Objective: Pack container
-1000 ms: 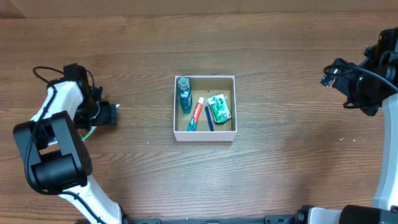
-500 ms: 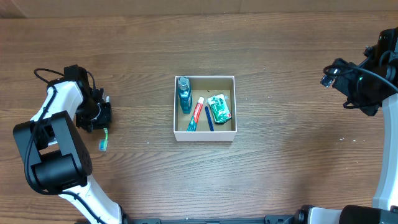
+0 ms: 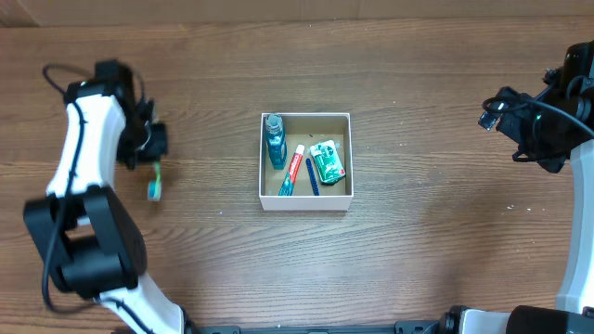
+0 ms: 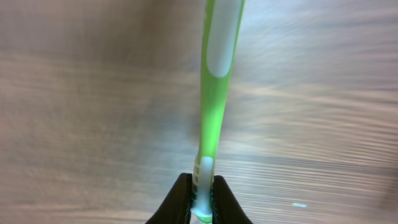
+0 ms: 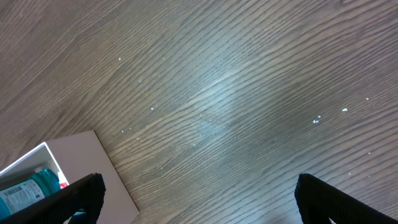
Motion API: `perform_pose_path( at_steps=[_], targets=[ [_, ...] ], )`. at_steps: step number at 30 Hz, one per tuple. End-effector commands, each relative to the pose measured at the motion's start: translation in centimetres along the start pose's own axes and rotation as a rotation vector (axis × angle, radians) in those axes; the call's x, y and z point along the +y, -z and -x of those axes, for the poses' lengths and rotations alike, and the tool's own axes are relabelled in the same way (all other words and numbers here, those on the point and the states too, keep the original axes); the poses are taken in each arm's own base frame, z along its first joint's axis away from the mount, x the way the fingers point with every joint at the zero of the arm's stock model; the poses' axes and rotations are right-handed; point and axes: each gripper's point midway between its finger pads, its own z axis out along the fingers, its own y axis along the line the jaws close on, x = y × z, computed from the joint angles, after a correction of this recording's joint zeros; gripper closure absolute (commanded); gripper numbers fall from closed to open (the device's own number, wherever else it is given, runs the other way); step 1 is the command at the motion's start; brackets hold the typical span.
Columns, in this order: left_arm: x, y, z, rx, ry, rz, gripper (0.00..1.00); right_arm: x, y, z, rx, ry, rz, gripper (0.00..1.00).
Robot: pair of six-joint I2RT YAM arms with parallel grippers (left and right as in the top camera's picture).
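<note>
Raised since the earlier frame, the left end effector point(image 4: 200, 200) is clamped on the green toothbrush point(image 4: 214, 93), apparently clear of the tabletop point(image 3: 436, 269). Transfer can begin toward the container point(image 3: 305, 201), well apart at centre. Right end effector point(image 5: 202, 194): spread wide, empty.

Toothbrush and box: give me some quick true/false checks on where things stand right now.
1. The left fingers are shut on the green toothbrush. True.
2. The toothbrush lies in the box. False: it is out to the left of the box, held by the left fingers.
3. A teal bottle is in the box. True.
4. The right fingers hold the toothpaste. False: they are open and empty, and the toothpaste lies in the box.
</note>
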Motion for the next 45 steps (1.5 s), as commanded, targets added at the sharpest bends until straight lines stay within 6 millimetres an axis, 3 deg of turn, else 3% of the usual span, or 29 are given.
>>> perform_pose_path(
  at_steps=[1, 4, 7, 10, 12, 14, 17, 22, 25, 31, 32, 34, 35, 37, 39, 43, 45],
  targets=[
    [-8.0, 10.4, 2.4, -0.321, -0.226, -0.082, 0.96, 0.2, 0.8, 0.2, -0.03, 0.013, 0.008, 0.0],
    [-16.2, 14.1, 0.7, -0.44, -0.497, -0.138, 0.96, 0.2, 0.8, 0.2, -0.031, 0.013, 0.008, 0.0],
    [-24.4, 15.0, -2.8, -0.477, -0.767, -0.201, 0.95, 0.2, 0.8, 0.3, -0.033, 0.013, 0.009, 0.0],
    [-29.7, 14.3, -5.1, -0.489, -0.942, -0.236, 0.93, 0.2, 0.8, 0.3, -0.032, 0.013, 0.009, 0.0],
    [-31.4, 12.7, -5.8, -0.453, -0.984, -0.241, 0.92, 0.2, 0.8, 0.3, -0.032, 0.013, 0.009, 0.0],
    [-31.8, 10.3, -5.9, -0.388, -0.991, -0.228, 0.92, 0.2, 0.8, 0.3, -0.032, 0.013, 0.009, 0.0],
    [-31.5, 5.2, -6.6, -0.223, -0.987, -0.188, 0.94, 0.2, 0.8, 0.3, -0.032, 0.013, 0.009, 0.0],
    [-29.4, -0.2, -6.9, -0.059, -0.965, -0.064, 0.96, 0.2, 0.8, 0.3, -0.032, 0.013, 0.009, 0.0],
    [-29.0, -1.4, -6.8, -0.025, -0.956, -0.055, 0.96, 0.2, 0.8, 0.3, -0.032, 0.013, 0.009, 0.0],
    [-28.5, -1.6, -6.4, -0.021, -0.925, -0.052, 0.96, 0.2, 0.8, 0.3, -0.032, 0.013, 0.008, 0.0],
    [-28.3, -1.6, -6.5, -0.017, -0.923, -0.051, 0.88, 0.2, 0.8, 0.3, -0.032, 0.013, 0.008, 0.0],
    [-28.2, -1.6, -6.6, -0.008, -0.924, -0.05, 0.62, 0.2, 0.8, 0.3, -0.032, 0.013, 0.008, 0.0],
    [-28.2, -1.6, -6.7, -0.006, -0.923, -0.05, 0.6, 0.2, 0.8, 0.3, -0.032, 0.013, 0.008, 0.0],
    [-28.2, -1.1, -6.9, -0.002, -0.909, -0.052, 0.54, 0.2, 0.8, 0.3, -0.032, 0.013, 0.008, 0.0],
    [-28.5, 0.9, -7.0, -0.021, -0.9, -0.057, 0.53, 0.2, 0.8, 0.3, -0.033, 0.013, 0.008, 0.0],
    [-29.6, 9.3, -5.9, -0.233, -0.894, -0.114, 0.51, 0.5, 0.8, 0.6, -0.046, 0.041, 0.015, 0.0],
    [-28.0, 13.3, -4.7, -0.353, -0.809, -0.094, 0.45, 1.6, 0.8, 0.4, -0.052, 0.099, 0.033, 0.0]
  ],
)
